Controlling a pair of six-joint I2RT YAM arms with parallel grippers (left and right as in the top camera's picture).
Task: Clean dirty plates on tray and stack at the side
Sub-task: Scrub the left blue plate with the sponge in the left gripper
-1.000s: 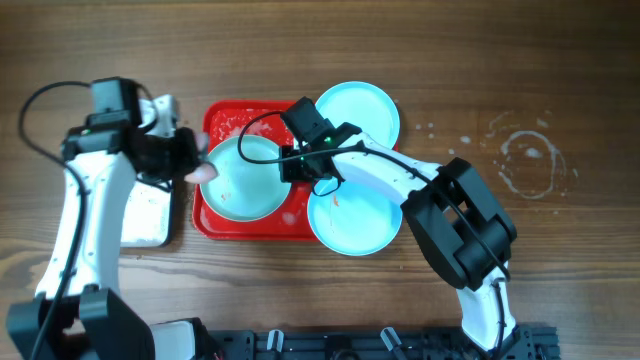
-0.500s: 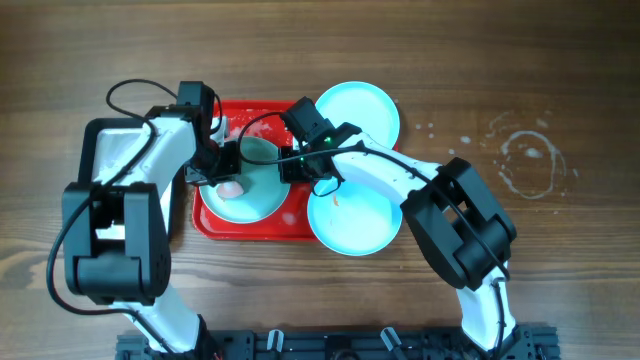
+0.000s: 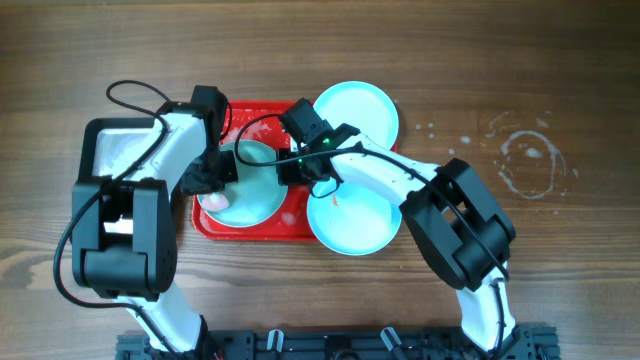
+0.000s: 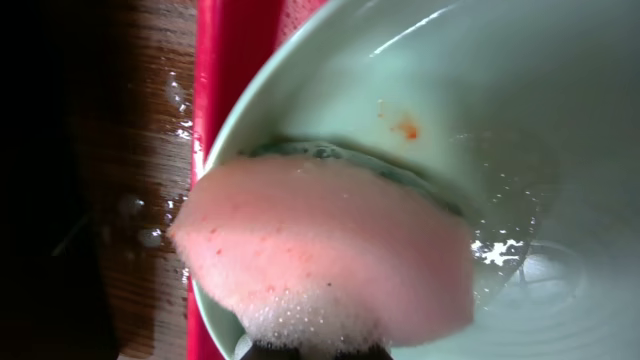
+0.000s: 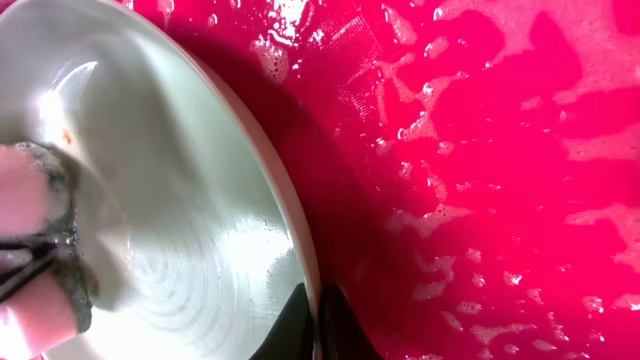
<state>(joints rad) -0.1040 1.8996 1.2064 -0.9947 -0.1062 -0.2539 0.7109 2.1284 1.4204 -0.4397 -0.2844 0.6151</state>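
Note:
One pale turquoise plate (image 3: 250, 185) lies on the foamy red tray (image 3: 215, 225). My right gripper (image 3: 290, 170) is shut on its right rim (image 5: 300, 270), one finger each side. My left gripper (image 3: 212, 180) is shut on a pink soapy sponge (image 4: 320, 255) and presses it on the plate's left inner side (image 4: 480, 120), where a small orange stain (image 4: 405, 128) shows. The sponge also shows in the overhead view (image 3: 215, 200) and at the left edge of the right wrist view (image 5: 30, 250). Two more turquoise plates lie on the tray's right side, one at the back (image 3: 360, 110) and one at the front (image 3: 355, 220).
A black-rimmed silvery metal tray (image 3: 110, 150) with foam lies left of the red tray, partly under my left arm. Water drops and a wet ring (image 3: 530, 160) mark the wooden table (image 3: 560, 260) at the right.
My left arm moved down and brought the sponge onto the plate's left side. The right gripper stayed on the plate's rim.

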